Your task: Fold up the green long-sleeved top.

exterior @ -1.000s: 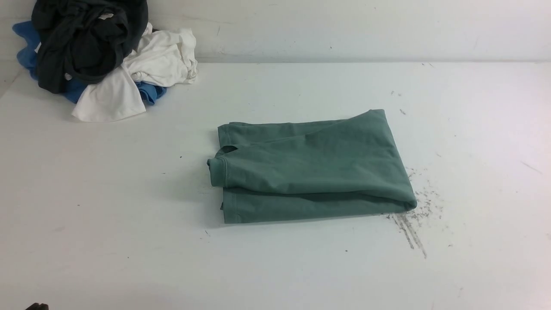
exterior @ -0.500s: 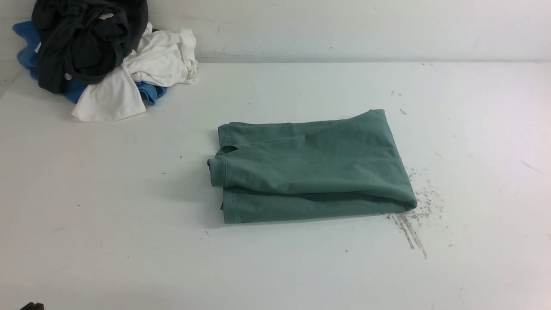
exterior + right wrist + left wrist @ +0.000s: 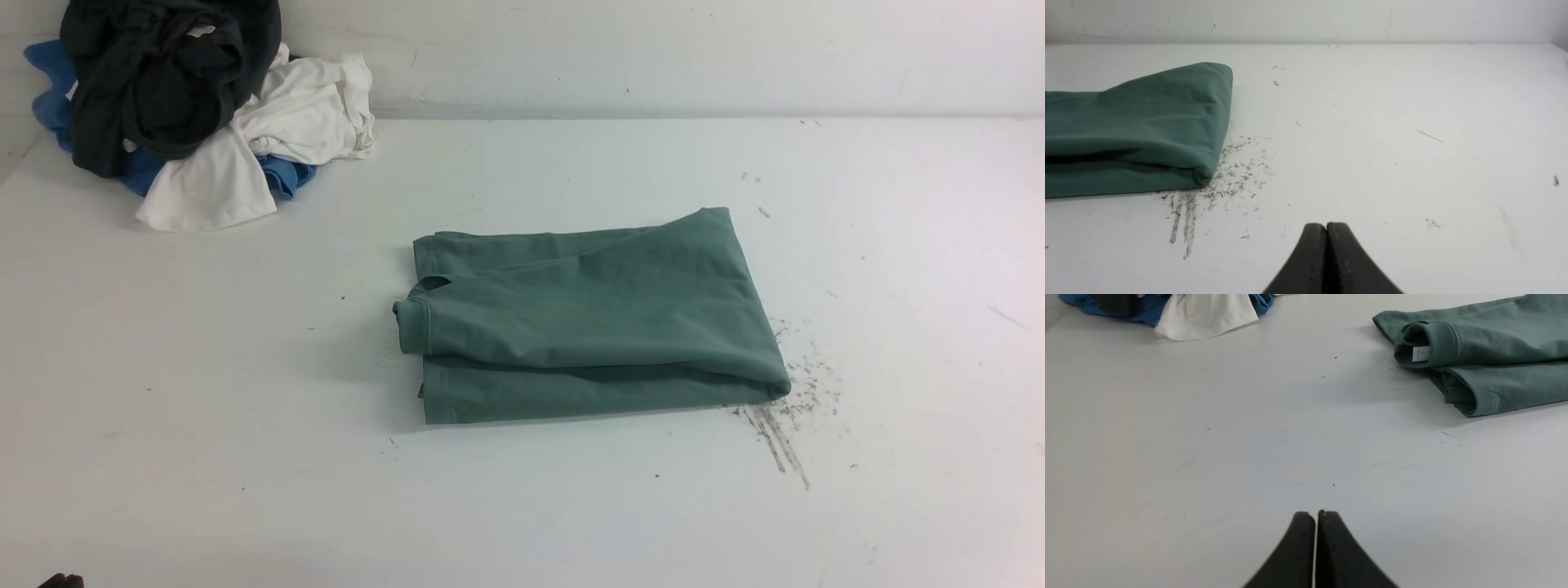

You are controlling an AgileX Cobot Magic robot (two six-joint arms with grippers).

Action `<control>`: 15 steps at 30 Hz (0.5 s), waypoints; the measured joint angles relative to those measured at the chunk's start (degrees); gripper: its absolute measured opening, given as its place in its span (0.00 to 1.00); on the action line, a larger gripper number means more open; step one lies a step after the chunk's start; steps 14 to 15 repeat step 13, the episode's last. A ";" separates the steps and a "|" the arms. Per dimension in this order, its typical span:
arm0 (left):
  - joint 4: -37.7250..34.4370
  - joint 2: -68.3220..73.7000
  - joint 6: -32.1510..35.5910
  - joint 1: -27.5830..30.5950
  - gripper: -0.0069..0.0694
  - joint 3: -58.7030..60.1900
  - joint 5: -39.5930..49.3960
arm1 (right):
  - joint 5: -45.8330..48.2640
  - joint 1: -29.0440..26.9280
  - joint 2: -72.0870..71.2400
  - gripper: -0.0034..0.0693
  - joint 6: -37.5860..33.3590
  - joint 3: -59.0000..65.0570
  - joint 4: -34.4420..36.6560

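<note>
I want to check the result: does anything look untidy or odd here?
Mostly neat. The green top lies folded, but its far right corner sticks out askew and the collar bulges open. Dark scuff marks stain the table beside it.

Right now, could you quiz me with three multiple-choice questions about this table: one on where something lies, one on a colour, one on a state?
1. Where is the clothes pile?
A. far left corner
B. near right corner
C. on the green top

2. What colour is the pile's uppermost garment?
A. red
B. black
C. yellow

3. How is the green top lying?
A. spread flat, sleeves out
B. held up by a pincer
C. folded into a rectangle, untouched

Answers: 1 A, the front view shows it by the far wall on the left. 2 B, black lies over white and blue. 3 C, layers are stacked; left pincer and right pincer are shut and clear of it.
</note>
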 joint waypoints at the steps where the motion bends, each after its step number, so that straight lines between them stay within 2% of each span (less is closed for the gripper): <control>1: 0.00 0.00 0.00 0.00 0.08 0.00 0.00 | 0.00 0.00 0.00 0.03 0.00 0.00 0.00; 15: -0.12 0.00 0.05 3.89 0.08 0.00 0.00 | 0.00 0.00 0.00 0.03 0.00 0.00 0.00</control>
